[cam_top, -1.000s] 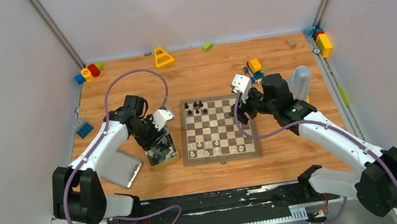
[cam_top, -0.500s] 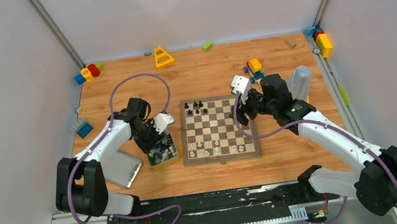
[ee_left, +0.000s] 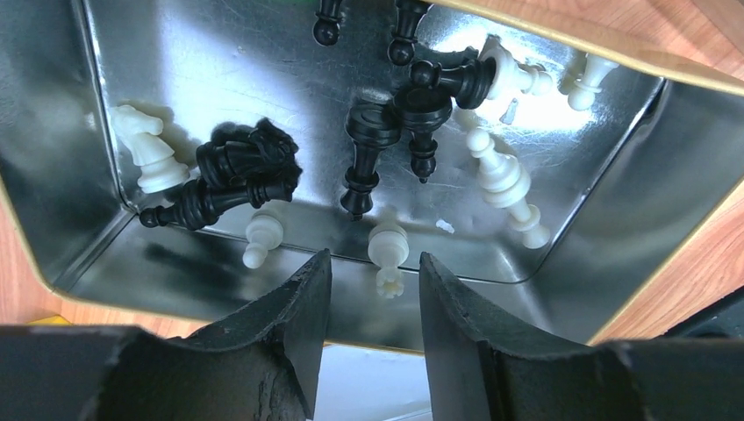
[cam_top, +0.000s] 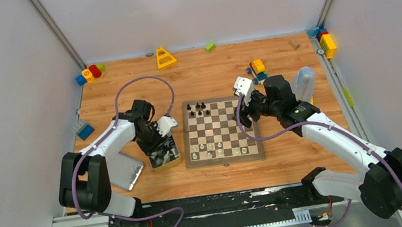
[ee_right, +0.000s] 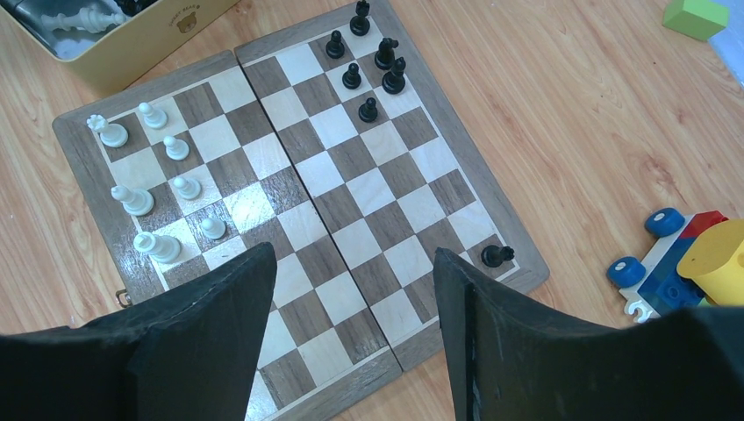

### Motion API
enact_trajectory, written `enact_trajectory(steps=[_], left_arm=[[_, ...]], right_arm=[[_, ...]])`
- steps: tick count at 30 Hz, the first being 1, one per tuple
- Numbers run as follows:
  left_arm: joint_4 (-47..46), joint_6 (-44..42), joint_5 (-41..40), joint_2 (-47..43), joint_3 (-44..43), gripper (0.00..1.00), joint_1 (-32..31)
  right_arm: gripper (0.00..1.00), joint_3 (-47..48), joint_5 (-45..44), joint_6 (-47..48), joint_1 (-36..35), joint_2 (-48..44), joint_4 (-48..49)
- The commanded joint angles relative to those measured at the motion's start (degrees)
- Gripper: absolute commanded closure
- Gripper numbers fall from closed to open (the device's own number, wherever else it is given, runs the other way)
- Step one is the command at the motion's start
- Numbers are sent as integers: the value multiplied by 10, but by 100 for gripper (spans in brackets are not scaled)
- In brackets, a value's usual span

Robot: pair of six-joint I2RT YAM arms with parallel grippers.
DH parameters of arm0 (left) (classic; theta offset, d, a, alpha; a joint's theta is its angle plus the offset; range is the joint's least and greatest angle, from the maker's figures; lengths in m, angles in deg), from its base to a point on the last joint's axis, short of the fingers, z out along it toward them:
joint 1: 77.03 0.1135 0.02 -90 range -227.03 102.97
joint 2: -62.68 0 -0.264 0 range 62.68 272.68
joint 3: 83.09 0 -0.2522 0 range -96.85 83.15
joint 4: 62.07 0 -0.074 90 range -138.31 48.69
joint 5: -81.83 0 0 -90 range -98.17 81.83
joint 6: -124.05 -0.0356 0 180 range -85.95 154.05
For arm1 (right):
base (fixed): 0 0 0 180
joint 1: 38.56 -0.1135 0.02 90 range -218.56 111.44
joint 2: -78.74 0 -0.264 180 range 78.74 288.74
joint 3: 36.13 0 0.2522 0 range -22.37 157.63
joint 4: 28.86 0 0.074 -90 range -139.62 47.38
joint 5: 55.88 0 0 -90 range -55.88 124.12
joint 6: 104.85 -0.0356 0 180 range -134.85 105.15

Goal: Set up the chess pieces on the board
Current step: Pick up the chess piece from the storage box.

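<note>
Two hands, both released. The left hand [ee_left: 375,263] hangs over the open tin [ee_left: 597,219] with its fingers parted and nothing between them. A white piece with a notched top lies on the tin floor just beyond the gap; whether a fingertip touches it cannot be told. Around it, black and white pieces [ee_left: 364,149] lie tumbled on their sides. Several overlap in a dark knot that defies counting, and the frame edge cuts off the topmost ones. From above, this hand's tips are lost against the tin's dark inside.

The right hand [ee_right: 353,259] hovers over the right edge of the board [ee_right: 351,158], fingers wide and grasping nothing. Those fingers hide the squares beneath them. In its wrist view, seven white pieces stand upright in the two rows at one end. Six black ones cluster at one corner of the opposite end, and a lone black piece [ee_right: 497,255] stands at the other corner. The top view shows pale specks further along the white rows, too small to count.

The board lies flat on the worktop [cam_top: 205,76], just right of the tin. A flat lid [cam_top: 125,171] lies left of the tin, partly under the left arm. Toy blocks [cam_top: 258,68] are scattered along the far and right edges.
</note>
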Motion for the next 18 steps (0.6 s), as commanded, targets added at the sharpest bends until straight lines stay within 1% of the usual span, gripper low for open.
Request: enact_trajectory(steps=[1, 5, 7, 11, 15, 17, 18], left_arm=[[-7, -10, -5, 12, 2, 51, -3], [-5, -11, -3, 19, 2, 55, -3], [-5, -11, -3, 22, 2, 59, -4], [-2, -6, 4, 18, -7, 70, -4], [17, 0, 25, 6, -28, 84, -5], [30, 3, 33, -1, -41, 89, -7], [39, 4, 36, -8, -51, 89, -9]], right_arm=[[32, -2, 12, 7, 2, 1, 11], [32, -3, 12, 8, 2, 2, 10], [32, -3, 11, 9, 2, 2, 11], [32, -3, 11, 10, 2, 2, 11], [32, -4, 10, 11, 2, 3, 11], [32, -4, 10, 11, 2, 4, 11], [32, -4, 10, 11, 2, 4, 11]])
